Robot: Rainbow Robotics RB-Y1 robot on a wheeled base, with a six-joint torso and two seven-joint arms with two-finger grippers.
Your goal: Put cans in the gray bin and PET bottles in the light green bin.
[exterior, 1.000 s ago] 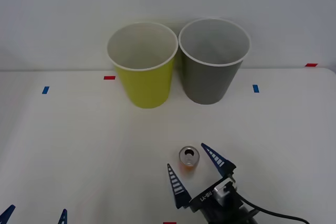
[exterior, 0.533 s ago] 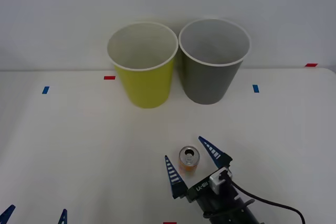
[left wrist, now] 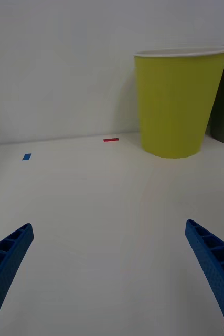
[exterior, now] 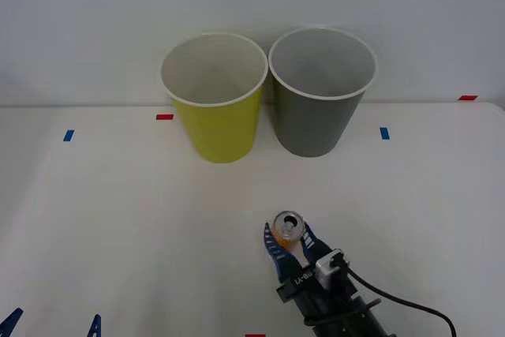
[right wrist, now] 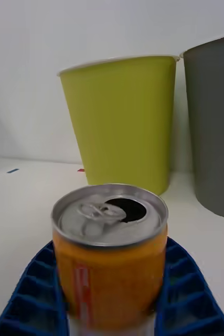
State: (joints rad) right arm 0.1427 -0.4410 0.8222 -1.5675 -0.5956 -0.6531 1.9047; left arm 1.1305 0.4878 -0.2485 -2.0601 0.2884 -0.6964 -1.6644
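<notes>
My right gripper [exterior: 288, 244] has its jaws pinching the can [exterior: 287, 230] from both sides; in the right wrist view the blue ribbed fingers [right wrist: 30, 294] press against the orange-yellow body on either flank. The can [right wrist: 110, 249] stands upright, silver top up, pull-tab opening visible. I cannot tell whether its base rests on the tabletop [exterior: 118, 211] or is just clear of it.

Taking the can as the landmark: the gray bin [exterior: 319, 92] stands well beyond it, slightly to my right. The light green bin [exterior: 215, 96] stands well beyond it to my left. The two bins sit just beside each other, rims close or touching at the far edge of the tabletop. Both interiors look pale and I see nothing inside either, though their bottoms are hidden.

My left gripper [exterior: 51, 326] is parked far to the left of the can, jaws spread wide, holding nothing; the left wrist view shows its fingers [left wrist: 7, 262] apart over bare tabletop, with the light green bin [left wrist: 176, 102] ahead.

Assessment of progress: the grasp on the can appears secured. Nothing has been deposited, as far as I can see. Remaining, in my judgement: lift, carry to above the gray bin, release. No PET bottle is present, so the light green bin has no visible candidate.
</notes>
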